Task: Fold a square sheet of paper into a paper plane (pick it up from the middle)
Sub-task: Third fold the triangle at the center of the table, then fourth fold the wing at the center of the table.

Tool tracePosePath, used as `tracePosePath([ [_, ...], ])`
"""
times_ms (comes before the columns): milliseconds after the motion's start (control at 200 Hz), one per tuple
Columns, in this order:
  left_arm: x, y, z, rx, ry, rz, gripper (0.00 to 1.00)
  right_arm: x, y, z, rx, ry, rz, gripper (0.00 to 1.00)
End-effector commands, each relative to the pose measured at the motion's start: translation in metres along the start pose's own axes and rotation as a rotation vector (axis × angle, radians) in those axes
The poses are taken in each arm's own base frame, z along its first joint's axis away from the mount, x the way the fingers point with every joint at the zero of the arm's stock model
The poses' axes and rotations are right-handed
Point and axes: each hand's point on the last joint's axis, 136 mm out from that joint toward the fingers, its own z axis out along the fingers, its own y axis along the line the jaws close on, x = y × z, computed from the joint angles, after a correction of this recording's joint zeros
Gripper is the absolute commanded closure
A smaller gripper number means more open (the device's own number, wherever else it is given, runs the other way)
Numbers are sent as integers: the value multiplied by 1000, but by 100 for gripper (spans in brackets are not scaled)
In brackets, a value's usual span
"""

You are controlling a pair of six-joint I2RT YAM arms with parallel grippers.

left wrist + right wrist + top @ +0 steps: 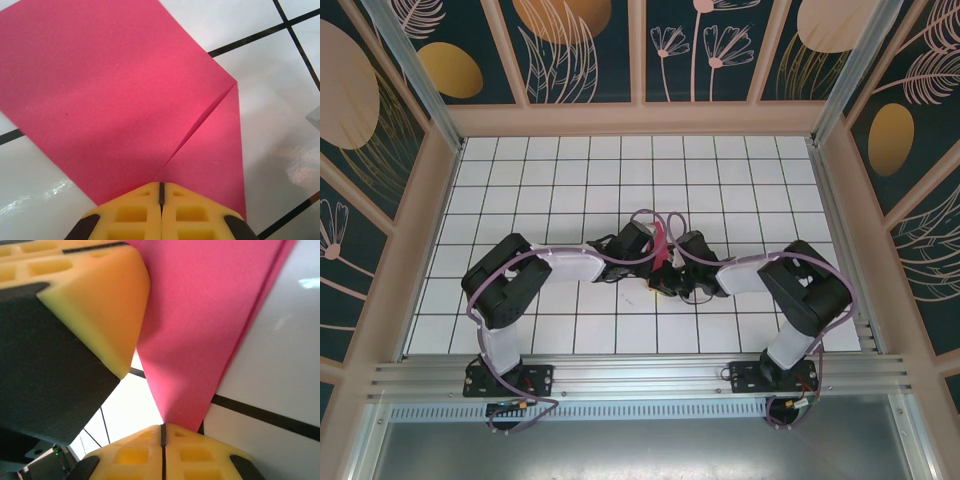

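Yellow-padded left pincer [161, 186] and right pincer [163, 427] are each clamping the square sheet of paper [110, 85], creased just ahead, with most plane folds apparently remaining.

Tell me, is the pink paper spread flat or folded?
Folded. The pink paper has a flap edge lying over another layer in the left wrist view, and doubled edges in the right wrist view.

No legible text, no labels (anywhere)

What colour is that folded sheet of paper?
Plain magenta-pink, no pattern. The sheet of paper shows best in the left wrist view.
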Motion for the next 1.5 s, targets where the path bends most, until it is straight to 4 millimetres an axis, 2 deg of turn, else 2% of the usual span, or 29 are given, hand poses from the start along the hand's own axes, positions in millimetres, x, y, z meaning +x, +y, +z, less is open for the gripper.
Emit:
tracePosePath([
  [0, 27, 24, -8, -100, 95, -27, 86, -11, 11, -17, 26, -58, -56, 89],
  [75, 16, 21, -18, -95, 66, -34, 82, -27, 18, -33, 22, -117, -75, 86],
  [85, 5, 16, -21, -84, 42, -36, 80, -30, 17, -35, 25, -126, -77, 86],
  [105, -3, 14, -24, -84, 23, -38, 78, -35, 18, -40, 27, -146, -81, 85],
  [185, -23, 9, -38, -86, -25, -40, 70, -54, 10, -59, 41, -214, -83, 81],
  [210, -29, 8, -42, -83, -38, -41, 68, -54, 11, -60, 37, -214, -93, 80],
  [225, -32, 6, -45, -80, -48, -41, 67, -63, 7, -67, 37, -237, -81, 77],
  [270, -40, 4, -50, -76, -69, -46, 61, -73, 3, -74, 32, -254, -78, 75],
  [355, -46, 4, -55, -71, -83, -52, 64, -89, 2, -82, 22, -273, -91, 74],
  [480, -44, 17, -53, -73, -75, -109, 75, -102, 8, -77, 4, -258, -118, 68],
  [600, -52, 1, -62, 36, -98, -116, 82, -109, 13, -65, -25, -222, -129, 67],
  [901, -29, -10, -51, 121, -18, -101, 93, -117, 12, -42, -45, -155, -134, 62],
  [926, -21, -7, -41, 108, 9, -103, 94, -116, 11, -40, -44, -151, -131, 62],
  [1186, 1, 13, -19, 16, 67, -100, 97, -115, 8, -29, -47, -118, -130, 61],
  [1366, 14, 23, -10, -22, 99, -91, 99, -114, 5, -24, -39, -103, -126, 60],
  [1461, 14, 23, -7, -21, 98, -88, 99, -113, 6, -22, -37, -97, -130, 60],
  [1471, 22, 26, -6, -28, 114, -88, 99, -113, 5, -21, -35, -94, -129, 60],
  [1496, 27, 27, -5, -29, 123, -88, 99, -113, 5, -21, -35, -94, -128, 60],
])
